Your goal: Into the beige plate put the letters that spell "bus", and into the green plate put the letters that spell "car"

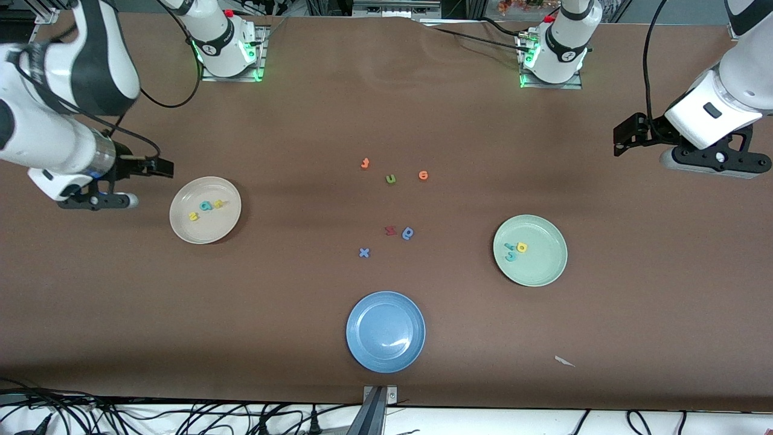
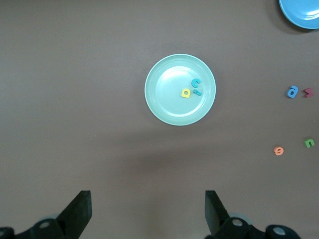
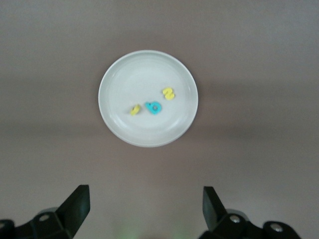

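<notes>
While the left arm waits drawn back at its own end of the table and the right arm is still moving, the three plates carry the following. The beige plate, toward the right arm's end, holds three foam letters in a loose row: a teal b in the middle, a yellow s and a yellow u on either side of it, none touching the rim. The green plate, toward the left arm's end, holds a yellow a with a teal c and a teal r just beside it — all three clustered near the plate's centre. The blue plate, nearest the front camera and midway along the table, has nothing visible in it.

Loose letters lie on the brown table between the beige and green plates: an orange letter, a green u and an orange e farther from the camera; a dark red letter, a blue rounded letter and a blue x nearer. A small white scrap lies near the table's front edge.

The right gripper hangs beside the beige plate, fingers spread wide and holding nothing. The left gripper hangs over bare table at its own end — likewise spread wide, nothing between the fingers.
</notes>
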`<state>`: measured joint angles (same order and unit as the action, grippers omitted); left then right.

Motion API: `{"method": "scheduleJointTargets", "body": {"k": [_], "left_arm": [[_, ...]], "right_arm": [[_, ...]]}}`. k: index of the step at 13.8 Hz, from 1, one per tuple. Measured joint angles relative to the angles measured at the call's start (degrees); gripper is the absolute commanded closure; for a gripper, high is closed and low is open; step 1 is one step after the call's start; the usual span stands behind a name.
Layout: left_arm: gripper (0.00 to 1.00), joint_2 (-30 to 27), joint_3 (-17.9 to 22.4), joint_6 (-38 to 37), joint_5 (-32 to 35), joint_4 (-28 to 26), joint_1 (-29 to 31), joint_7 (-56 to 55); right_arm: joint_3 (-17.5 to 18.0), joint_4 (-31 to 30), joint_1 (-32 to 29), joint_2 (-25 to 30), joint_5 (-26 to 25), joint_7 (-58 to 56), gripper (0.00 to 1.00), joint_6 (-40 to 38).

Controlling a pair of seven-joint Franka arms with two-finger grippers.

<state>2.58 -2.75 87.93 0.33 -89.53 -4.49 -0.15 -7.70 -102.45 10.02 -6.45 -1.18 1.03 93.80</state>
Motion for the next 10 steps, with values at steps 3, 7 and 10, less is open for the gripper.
{"method": "scheduleJointTargets", "body": {"k": [3,7,10], "left_arm": [[0.00,-0.17,-0.02,-0.23,0.00,0.21,0.00,0.00],[0.00,-0.27,-0.21,-0.28,0.00,0.22,-0.01,0.00],[0.00,-0.28,-0.36,-0.31,0.00,0.22,-0.09,0.00]], "right_arm": [[0.13,7.24,-0.01,0.29,0.69,0.13,0.00,-10.77],[0.09,9.45,0.20,2.22,0.94,0.35,0.00,-13.95],[-0.44,9.46,1.13,2.83,0.95,0.84,0.00,-13.88]]}}
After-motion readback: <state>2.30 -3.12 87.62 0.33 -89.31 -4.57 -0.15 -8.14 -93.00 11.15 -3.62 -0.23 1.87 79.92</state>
